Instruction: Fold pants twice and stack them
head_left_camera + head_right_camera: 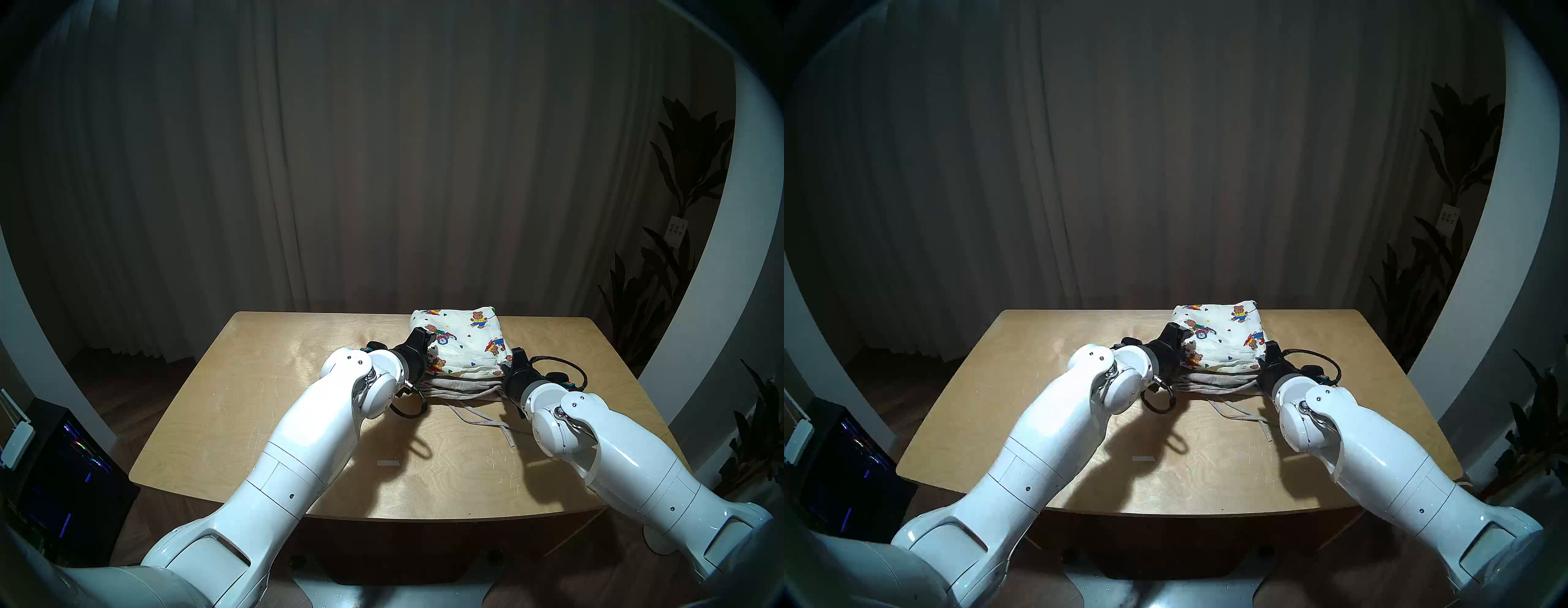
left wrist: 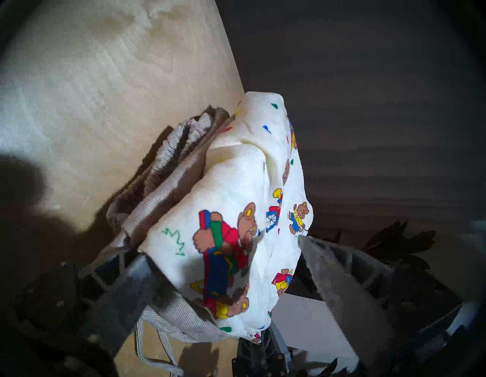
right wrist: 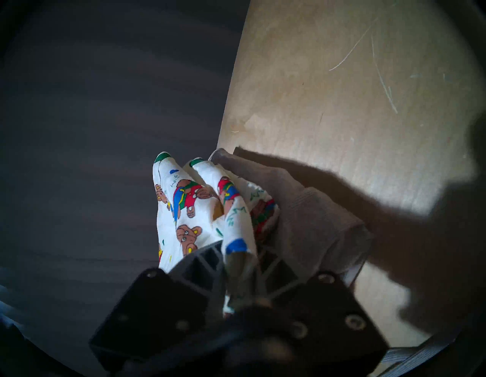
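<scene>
Left gripper (image 2: 226, 268), jaws spread around the near-left edge of the folded teddy-bear shorts (image 1: 464, 344), and right gripper (image 3: 244, 263), jaws pinched on their near-right edge, with those shorts lying atop the folded grey knit shorts (image 1: 460, 388), drawstring (image 1: 488, 422) trailing nearward, at the wooden table's (image 1: 254, 403) far edge.

- Folded shorts: 2, one teddy-bear print pair (image 1: 464, 344), one grey knit pair (image 1: 460, 388).
- Arms: 2.
- Worktop (image 1: 263, 382): 1.
- Tape strip (image 1: 388, 463): 1.

Bear-print shorts (image 1: 464, 344) hide most of grey shorts (image 1: 462, 388).
</scene>
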